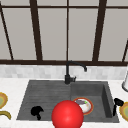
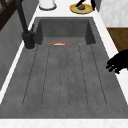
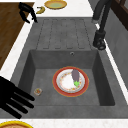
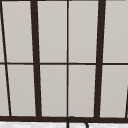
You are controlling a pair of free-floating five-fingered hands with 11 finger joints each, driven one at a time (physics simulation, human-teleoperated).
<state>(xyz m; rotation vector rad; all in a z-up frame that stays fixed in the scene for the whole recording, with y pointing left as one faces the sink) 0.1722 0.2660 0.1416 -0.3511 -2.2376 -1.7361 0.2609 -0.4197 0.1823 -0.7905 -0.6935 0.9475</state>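
The left hand (image 1: 37, 111), fingers curled on nothing, and the right hand (image 3: 11, 98), fingers spread, hover beside the sink (image 1: 45, 92).

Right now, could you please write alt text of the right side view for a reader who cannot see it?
A dark grey sink holds a red-rimmed plate with a purple eggplant on it. An open black hand hovers at the near left corner, fingers spread toward a small round item. A black faucet stands at the right.
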